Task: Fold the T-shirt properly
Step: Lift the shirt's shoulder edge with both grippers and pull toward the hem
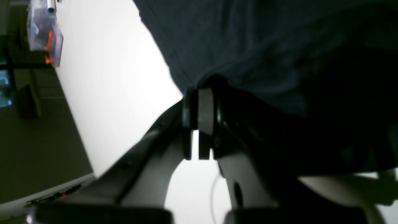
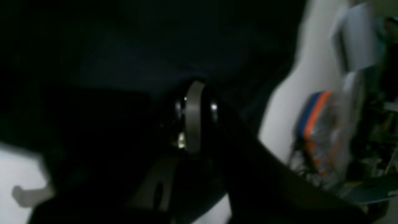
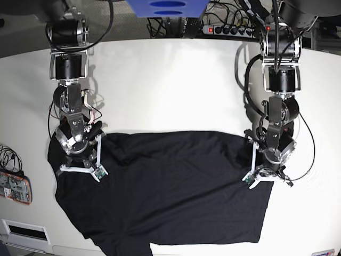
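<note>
The black T-shirt [image 3: 170, 186] lies spread across the front half of the white table [image 3: 170, 80], with its lower edge hanging toward the front rim. My left gripper [image 3: 262, 180] is at the shirt's right edge. In the left wrist view its fingers [image 1: 205, 105] are pressed together on a fold of the dark cloth [image 1: 248, 46]. My right gripper [image 3: 80, 166] is at the shirt's left edge. In the blurred right wrist view its fingers [image 2: 193, 118] are closed, with dark cloth [image 2: 130, 62] draped around them. No label mark shows.
A power strip [image 3: 234, 29] and cables run along the table's back edge. A small orange-marked device [image 3: 13, 186] lies at the left rim. A clear bag with orange parts shows in the left wrist view [image 1: 43, 31] and the right wrist view [image 2: 320, 130].
</note>
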`<act>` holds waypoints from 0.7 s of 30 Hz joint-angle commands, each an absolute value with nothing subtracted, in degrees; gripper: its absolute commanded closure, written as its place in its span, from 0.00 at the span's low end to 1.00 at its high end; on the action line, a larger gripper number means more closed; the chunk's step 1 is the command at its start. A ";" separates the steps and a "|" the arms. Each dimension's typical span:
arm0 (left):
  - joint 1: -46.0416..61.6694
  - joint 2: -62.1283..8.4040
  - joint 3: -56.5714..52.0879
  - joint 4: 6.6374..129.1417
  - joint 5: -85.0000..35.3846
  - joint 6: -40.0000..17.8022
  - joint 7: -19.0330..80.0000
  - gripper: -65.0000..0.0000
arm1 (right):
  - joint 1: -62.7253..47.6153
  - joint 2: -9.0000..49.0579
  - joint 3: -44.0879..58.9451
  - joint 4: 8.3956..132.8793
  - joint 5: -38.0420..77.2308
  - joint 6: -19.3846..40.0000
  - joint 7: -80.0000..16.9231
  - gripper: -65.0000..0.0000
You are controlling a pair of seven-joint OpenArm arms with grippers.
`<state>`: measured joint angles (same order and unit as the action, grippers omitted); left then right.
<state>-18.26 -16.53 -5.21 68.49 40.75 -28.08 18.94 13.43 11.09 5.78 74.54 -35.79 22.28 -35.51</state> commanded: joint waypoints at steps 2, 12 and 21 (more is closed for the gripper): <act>-19.91 -16.92 -5.05 69.67 40.84 -27.03 18.33 1.00 | 13.85 11.56 6.02 74.77 -35.91 22.02 -35.30 1.00; -17.71 -17.54 -5.41 73.71 40.84 -27.03 18.33 1.00 | 13.93 11.56 6.11 76.79 -35.91 22.02 -35.65 1.00; -14.29 -17.71 -10.95 79.87 40.84 -27.03 18.33 1.00 | 13.93 11.65 12.97 79.43 -36.09 22.02 -35.56 1.00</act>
<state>-13.02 -16.99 -10.46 78.70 40.75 -27.94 18.83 12.82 11.40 12.88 78.61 -36.03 22.55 -36.38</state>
